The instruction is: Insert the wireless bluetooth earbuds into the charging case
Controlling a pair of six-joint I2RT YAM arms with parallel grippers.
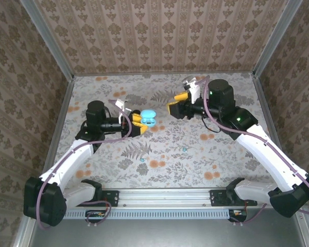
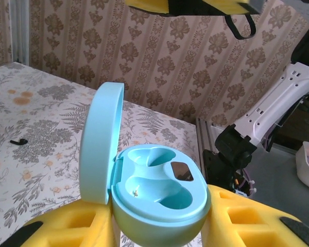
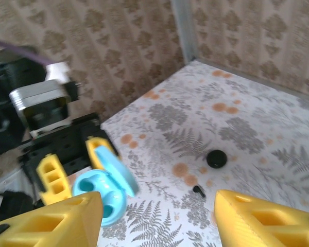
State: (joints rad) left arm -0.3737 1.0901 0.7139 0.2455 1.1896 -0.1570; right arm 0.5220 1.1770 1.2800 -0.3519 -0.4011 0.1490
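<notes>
The teal charging case [image 2: 159,198] stands with its lid [image 2: 100,139] hinged up on the left, and both wells show bare plastic. My left gripper [image 2: 159,229] is shut on the case's lower shell, a yellow finger on each side. From above, case [image 1: 148,118] and left gripper [image 1: 142,121] sit left of the table's middle. My right gripper [image 3: 158,205] hangs open above the table with nothing between its fingers, right of and behind the case [image 3: 99,193]; from above the right gripper [image 1: 175,105] is just beyond it. A tiny black earbud [image 3: 198,190] lies on the table, also visible as an earbud [image 2: 18,141] far left.
A flat black round disc [image 3: 216,158] lies on the floral table a little beyond the earbud. Patterned walls with metal corner posts [image 1: 51,43] close in the table on three sides. A metal rail [image 1: 165,196] runs along the near edge between the arm bases.
</notes>
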